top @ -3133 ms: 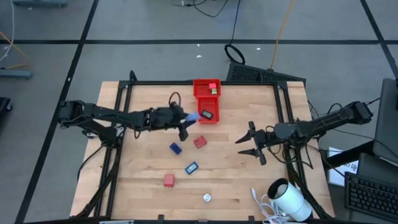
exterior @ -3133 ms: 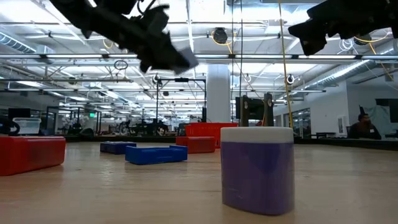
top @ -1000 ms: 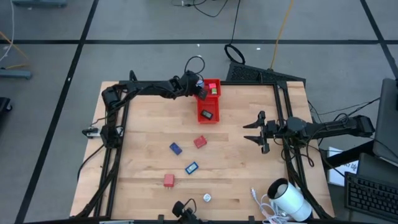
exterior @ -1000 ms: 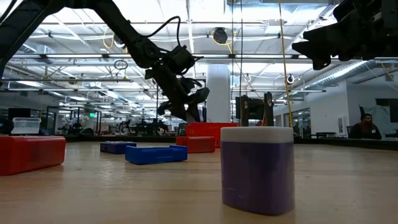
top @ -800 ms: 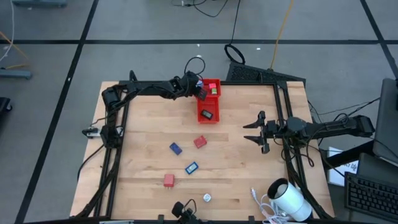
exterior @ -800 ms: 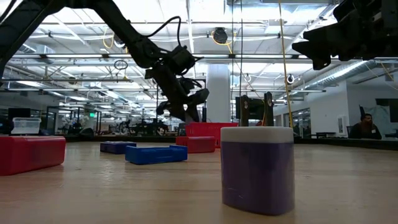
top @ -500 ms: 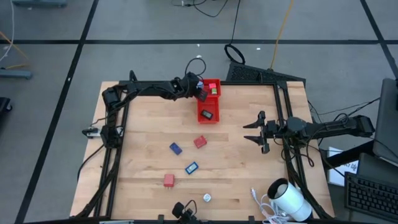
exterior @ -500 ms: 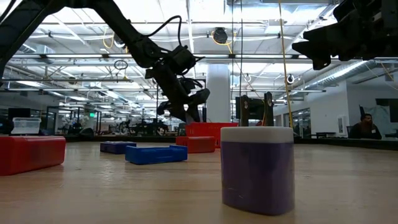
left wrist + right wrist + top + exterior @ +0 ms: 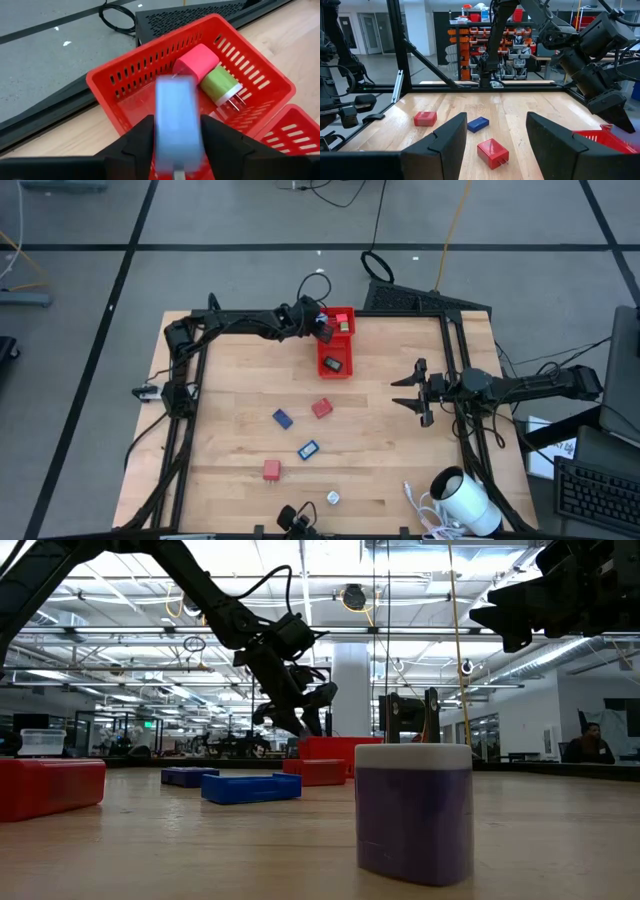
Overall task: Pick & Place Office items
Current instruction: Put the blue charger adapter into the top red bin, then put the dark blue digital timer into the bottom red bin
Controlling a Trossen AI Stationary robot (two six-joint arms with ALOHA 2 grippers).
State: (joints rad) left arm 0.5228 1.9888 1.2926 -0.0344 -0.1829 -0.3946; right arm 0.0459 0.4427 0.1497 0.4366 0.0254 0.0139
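My left gripper [image 9: 322, 330] [image 9: 176, 134] hangs over the far compartment of the red tray [image 9: 352, 352]. A light-blue piece [image 9: 175, 120] shows smeared between its fingers, which stand apart. A pink piece [image 9: 196, 59] and a green-white piece [image 9: 220, 85] lie in that compartment, and a black one [image 9: 333, 363] lies in the near compartment. On the table lie a dark-blue piece [image 9: 282, 418], a red one [image 9: 321, 408], a blue one [image 9: 308, 449], another red one [image 9: 271, 470] and a whitish one [image 9: 332, 498]. My right gripper [image 9: 415, 392] waits open above the table's right side. My left gripper has the light-blue piece [image 9: 176, 100] between its two fingers, above the tray's far compartment and clear of the tray floor. The piece is streaked while the tray behind it is sharp. Whether the fingers [image 9: 145, 137] touch it, I cannot tell.
A big white cylinder with a cable [image 9: 468, 505] lies at the table's near right corner. A dark frame runs along the left, far and right edges. The wood between the loose pieces and my right gripper is bare. A person sits far off in the room [image 9: 585, 740].
Three seconds ago my left gripper was over the middle of the table with the light-blue piece; it has travelled toward the far edge and now stands over the tray, keeping still through the last second. My right gripper has drawn slightly toward the right edge.
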